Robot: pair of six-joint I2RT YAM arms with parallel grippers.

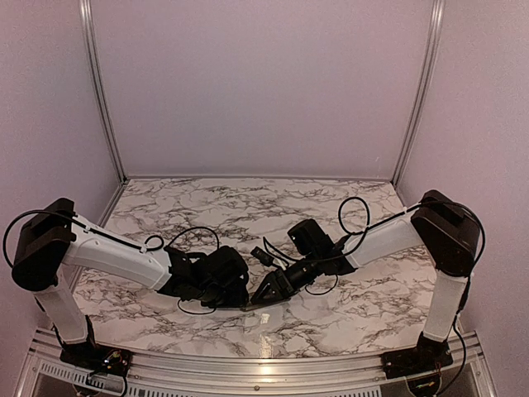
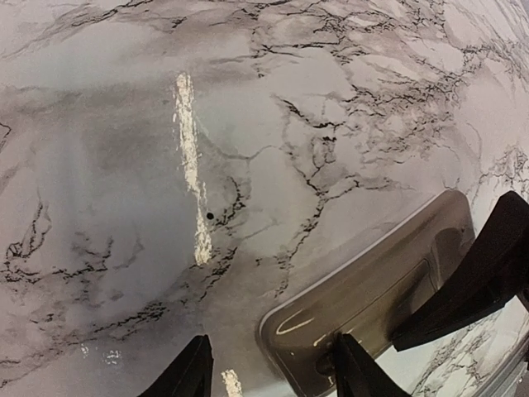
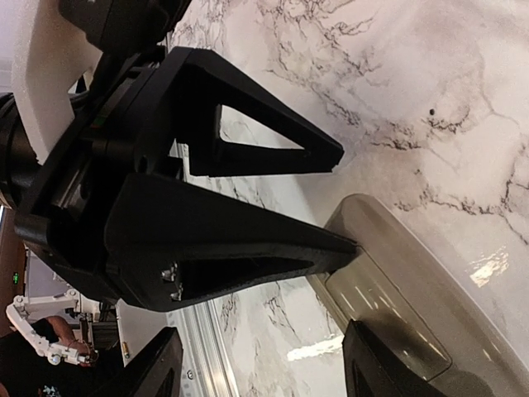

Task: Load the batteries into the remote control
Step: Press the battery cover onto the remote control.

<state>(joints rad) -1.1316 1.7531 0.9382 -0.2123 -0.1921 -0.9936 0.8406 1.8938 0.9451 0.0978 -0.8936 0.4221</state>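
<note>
Both arms stretch low, meeting over the remote control (image 2: 372,289), back-up on the counter (image 1: 248,207). Left gripper (image 2: 273,343) parted astride its corner; right gripper (image 3: 263,331) likewise spread, one finger touching it.

Remote control (image 2: 372,298): glossy smooth plastic. Table (image 2: 331,83): polished marble-pattern surface. Left gripper (image 3: 347,198): matt plastic.

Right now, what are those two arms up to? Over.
Both grippers open: left gripper and right gripper low over the remote control. Remote flat on the marble table, tan back up. No batteries in view; nothing in the way.
</note>
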